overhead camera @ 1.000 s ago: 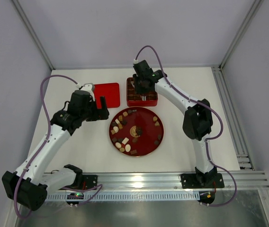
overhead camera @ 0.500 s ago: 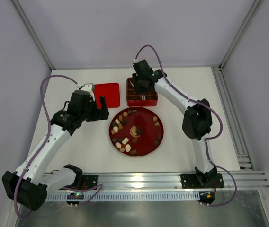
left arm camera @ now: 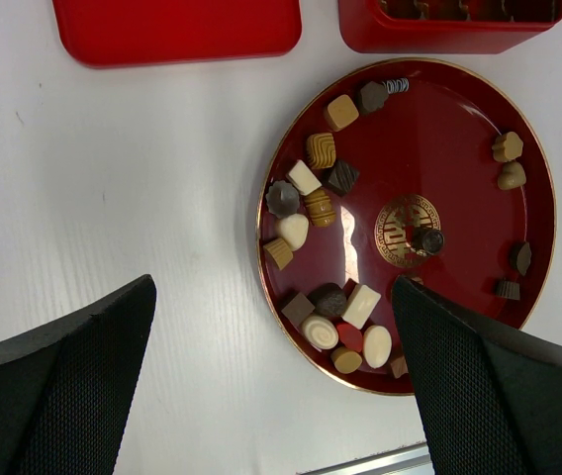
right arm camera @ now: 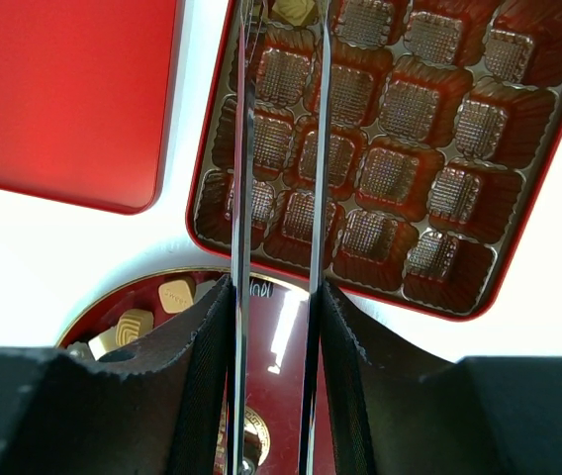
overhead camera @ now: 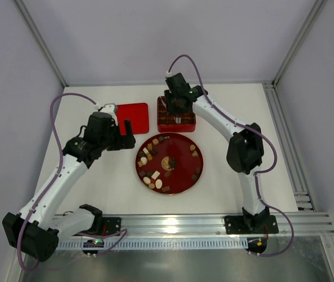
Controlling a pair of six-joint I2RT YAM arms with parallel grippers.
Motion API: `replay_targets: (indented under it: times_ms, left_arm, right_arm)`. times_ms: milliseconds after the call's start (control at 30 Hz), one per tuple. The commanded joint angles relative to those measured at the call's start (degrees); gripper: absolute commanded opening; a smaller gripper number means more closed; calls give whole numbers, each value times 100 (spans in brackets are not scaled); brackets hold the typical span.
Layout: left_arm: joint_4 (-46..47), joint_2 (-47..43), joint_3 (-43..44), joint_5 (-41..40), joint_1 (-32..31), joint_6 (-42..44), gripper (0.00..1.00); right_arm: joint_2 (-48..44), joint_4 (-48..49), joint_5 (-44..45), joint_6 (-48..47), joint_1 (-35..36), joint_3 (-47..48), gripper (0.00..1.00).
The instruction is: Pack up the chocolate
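Note:
Several pieces of chocolate [left arm camera: 311, 188], dark, tan and cream, lie on the round red plate [left arm camera: 439, 148], mostly on its left side [overhead camera: 150, 161]. My right gripper [right arm camera: 274, 287] is shut on metal tweezers [right arm camera: 318, 148]. Their blades reach over the red box [right arm camera: 360, 282] of brown moulded cups. One tan chocolate [right arm camera: 294, 10] sits in a far cup by the tweezer tips. In the top view that gripper [overhead camera: 177, 108] hangs over the box [overhead camera: 186, 124]. My left gripper [left arm camera: 273, 297] is open above the table by the plate's left rim, holding nothing.
The flat red lid [overhead camera: 132, 117] lies left of the box, behind my left gripper [overhead camera: 123, 129]. A gold emblem [left arm camera: 407, 230] marks the plate's centre. An aluminium rail [overhead camera: 214, 223] runs along the table's near edge.
The right gripper has shifted very slightly over the box. The left arm and the pieces on the plate have not moved.

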Motion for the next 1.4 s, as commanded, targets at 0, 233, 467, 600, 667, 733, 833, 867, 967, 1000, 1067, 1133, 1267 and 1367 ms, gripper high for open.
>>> replay_targets:
  times_ms: [0,233,467,600,667,733,833,867,967,1000,1067,1133,1267,1367]
  left_arm:
    - [132,-15,140,-36,-7,43,100]
    - [79,-59,202,-89,-7,60,100]
    - [-88,-129,413,-124,-7,78,100]
    - [-176,-155,492,-159,-15,69,100]
    - [-176,-182,483,-159,-15,52,100]
    - [-185,-182,474,-150,-7,25,100]
    - [-202,-182,483,-150,-7,8,100]
    - [-202,-182,492,-142,-15,8,100]
    - [-220,-199,501,-177,-7,25,100]
    - [-237,-199,501,-194,-15,25,100]
    - [-246,-190,492,-203,-15,34,100]
    - [-246,-190,492,-203,-7,34,100]
    - [-255,-199,483,-221,-7,60,100]
    - [-255,-182,483,-221,-7,78,100]
  right_arm:
    - [-749,77,53,32,48,-26,41]
    - [-1917,306,133,138,434,-1432,40]
    - [-3078,464,335,489,1339,-2997,40]
    - [-3394,526,274,761,1805,-3559,40]
    - [-3465,639,247,885,1990,-3683,41]
    - [-3413,693,177,911,2069,-3798,41]
    - [-3272,710,168,911,2219,-3754,40]
    - [-3185,719,151,894,2262,-3746,40]
    - [-3000,781,89,876,2298,-3719,39]
    - [-2965,789,71,867,2307,-3693,39]
    - [-2842,798,54,833,2316,-3614,36]
    - [-2762,763,54,815,2324,-3535,36]
    - [-2692,745,71,806,2360,-3499,36]
    - [-2648,745,54,797,2368,-3508,36]
